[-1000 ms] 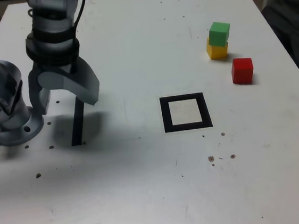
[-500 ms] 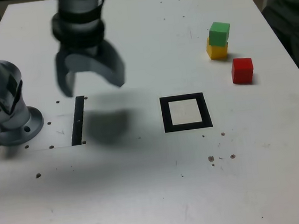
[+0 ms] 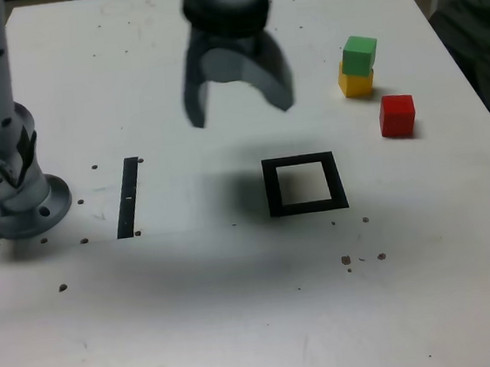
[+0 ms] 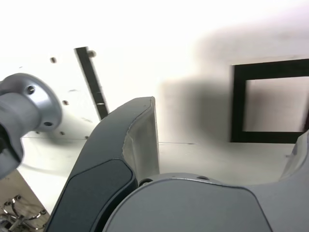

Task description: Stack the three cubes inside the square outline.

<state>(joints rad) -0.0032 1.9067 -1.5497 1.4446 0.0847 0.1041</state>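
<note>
Our gripper (image 3: 239, 105) hangs released and empty at upper centre; the outline (image 3: 304, 183) holds nothing, so we must stack all three cubes (image 3: 359, 53).

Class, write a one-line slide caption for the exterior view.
Open gripper above the table, near the empty square outline; green cube on yellow cube, red cube beside them.

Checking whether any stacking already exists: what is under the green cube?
The green cube sits on the yellow cube, slightly offset. The yellow cube's top face is mostly covered; its front shows. The red cube stands apart.
</note>
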